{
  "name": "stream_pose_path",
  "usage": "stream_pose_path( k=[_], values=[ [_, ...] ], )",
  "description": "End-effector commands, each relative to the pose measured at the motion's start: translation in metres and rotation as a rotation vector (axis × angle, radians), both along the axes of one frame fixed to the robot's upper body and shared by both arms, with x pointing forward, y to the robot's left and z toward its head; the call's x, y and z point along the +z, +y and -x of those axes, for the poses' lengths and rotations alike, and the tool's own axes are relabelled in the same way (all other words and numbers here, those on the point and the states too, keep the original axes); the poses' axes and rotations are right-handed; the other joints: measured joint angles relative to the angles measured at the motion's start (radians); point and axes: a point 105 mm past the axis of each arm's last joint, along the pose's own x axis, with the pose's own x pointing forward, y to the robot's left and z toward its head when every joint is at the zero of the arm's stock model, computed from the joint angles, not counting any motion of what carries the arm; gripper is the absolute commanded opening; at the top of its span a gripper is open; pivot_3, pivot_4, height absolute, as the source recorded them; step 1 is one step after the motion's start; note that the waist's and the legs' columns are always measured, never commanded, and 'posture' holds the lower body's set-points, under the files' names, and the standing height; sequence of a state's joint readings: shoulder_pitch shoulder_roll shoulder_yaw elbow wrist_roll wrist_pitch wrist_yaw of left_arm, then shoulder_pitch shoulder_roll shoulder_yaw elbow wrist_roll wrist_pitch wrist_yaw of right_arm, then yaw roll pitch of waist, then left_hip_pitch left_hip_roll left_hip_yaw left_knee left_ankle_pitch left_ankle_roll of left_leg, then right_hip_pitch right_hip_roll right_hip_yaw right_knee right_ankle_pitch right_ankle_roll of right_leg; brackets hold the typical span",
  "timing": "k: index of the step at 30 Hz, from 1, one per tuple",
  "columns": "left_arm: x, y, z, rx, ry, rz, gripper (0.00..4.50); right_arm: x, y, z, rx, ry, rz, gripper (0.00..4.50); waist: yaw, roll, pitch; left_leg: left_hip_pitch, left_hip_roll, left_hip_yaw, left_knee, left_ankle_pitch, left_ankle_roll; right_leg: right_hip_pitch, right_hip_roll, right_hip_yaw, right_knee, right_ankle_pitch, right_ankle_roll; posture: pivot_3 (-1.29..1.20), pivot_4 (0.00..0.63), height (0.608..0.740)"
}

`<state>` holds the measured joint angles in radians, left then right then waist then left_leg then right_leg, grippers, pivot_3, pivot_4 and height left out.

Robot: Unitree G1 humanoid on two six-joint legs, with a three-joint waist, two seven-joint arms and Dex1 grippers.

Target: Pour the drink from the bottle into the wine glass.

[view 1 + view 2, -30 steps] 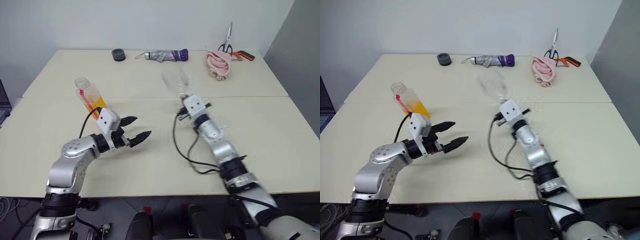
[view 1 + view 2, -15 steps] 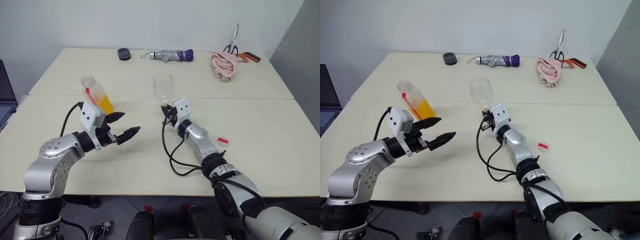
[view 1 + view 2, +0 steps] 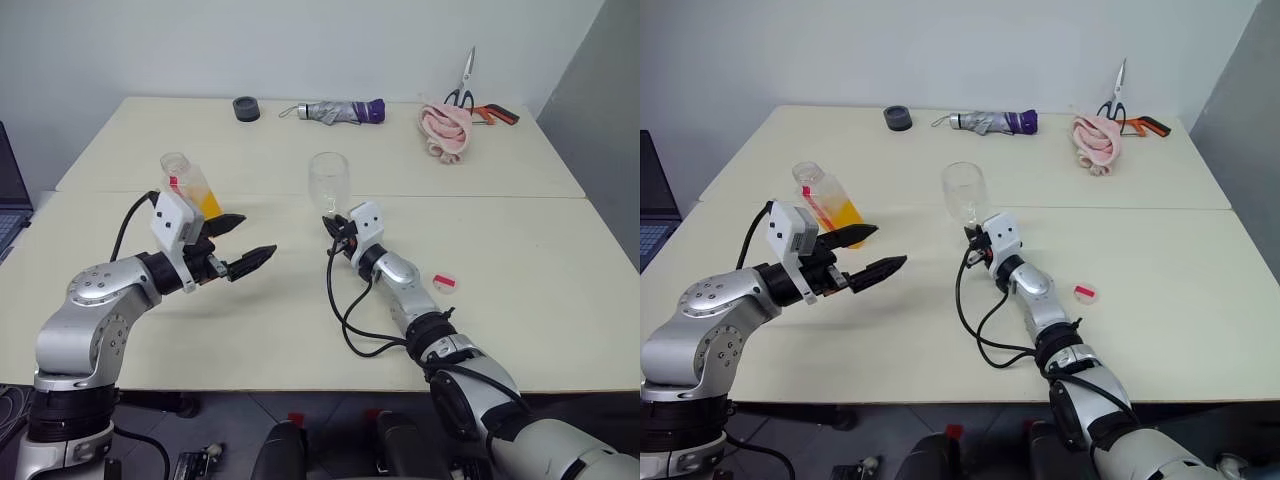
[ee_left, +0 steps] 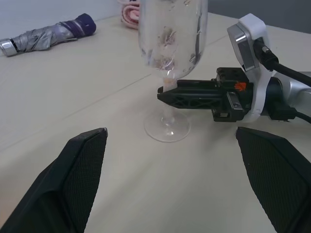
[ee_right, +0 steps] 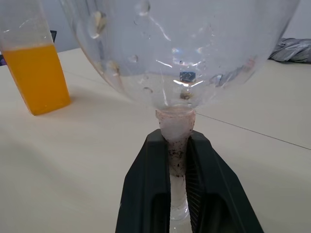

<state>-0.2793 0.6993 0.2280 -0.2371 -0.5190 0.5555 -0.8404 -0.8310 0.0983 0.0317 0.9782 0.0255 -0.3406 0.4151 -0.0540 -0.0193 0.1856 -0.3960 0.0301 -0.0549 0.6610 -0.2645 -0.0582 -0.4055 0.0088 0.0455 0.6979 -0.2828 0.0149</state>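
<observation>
The right gripper [image 5: 178,189] is shut tight on the thin stem of the wine glass [image 3: 329,183], with one black finger on each side of it. The glass stands straight up with its round foot on the table [image 3: 520,260], near the middle. Its bowl has drops on the inside. The left gripper [image 3: 243,241] is off the table with its two black fingers spread wide and nothing between them. It points toward the glass but is well apart from it. Just behind the left gripper stands the bottle [image 3: 824,199], which has no cap on. The drink [image 5: 36,77] fills its lower part, bright orange. A small red and white cap [image 3: 446,282] lies on the table beside the right arm. Far back on the table lie a folded umbrella [image 3: 333,110], a black roll of tape [image 3: 245,108], a pink cloth [image 3: 441,130] and scissors [image 3: 468,88].
</observation>
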Motion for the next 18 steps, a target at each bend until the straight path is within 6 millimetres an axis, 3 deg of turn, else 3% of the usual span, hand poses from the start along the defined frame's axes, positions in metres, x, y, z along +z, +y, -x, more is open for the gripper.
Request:
stream_pose_path(
  k=[1, 11, 18],
  values=[
    [0.017, -0.002, 0.0, -0.016, -0.071, -0.015, 4.5, -0.012, -0.002, 0.003, 0.008, 0.051, -0.013, 1.05, 0.0, 0.0, 0.0, 0.0, 0.0, 0.0, 0.0, 0.0, 0.0, 0.0, 0.0, 0.0, 0.0, 0.0, 0.0, 0.0, 0.15, 0.74],
    [0.025, -0.002, 0.0, -0.015, -0.112, -0.014, 4.5, -0.004, -0.002, 0.003, 0.02, 0.047, -0.041, 4.48, -0.002, 0.0, 0.0, -0.001, 0.0, 0.0, 0.0, 0.0, 0.0, -0.001, 0.0, 0.0, 0.0, 0.0, 0.0, 0.0, 0.15, 0.74],
    [0.03, -0.004, -0.001, -0.02, -0.134, 0.005, 4.5, -0.008, -0.009, 0.007, 0.025, 0.065, -0.03, 4.48, -0.002, 0.0, 0.0, -0.001, 0.0, 0.0, 0.0, 0.0, 0.0, -0.001, 0.0, 0.0, 0.0, 0.0, 0.0, 0.0, 0.15, 0.74]
  ],
)
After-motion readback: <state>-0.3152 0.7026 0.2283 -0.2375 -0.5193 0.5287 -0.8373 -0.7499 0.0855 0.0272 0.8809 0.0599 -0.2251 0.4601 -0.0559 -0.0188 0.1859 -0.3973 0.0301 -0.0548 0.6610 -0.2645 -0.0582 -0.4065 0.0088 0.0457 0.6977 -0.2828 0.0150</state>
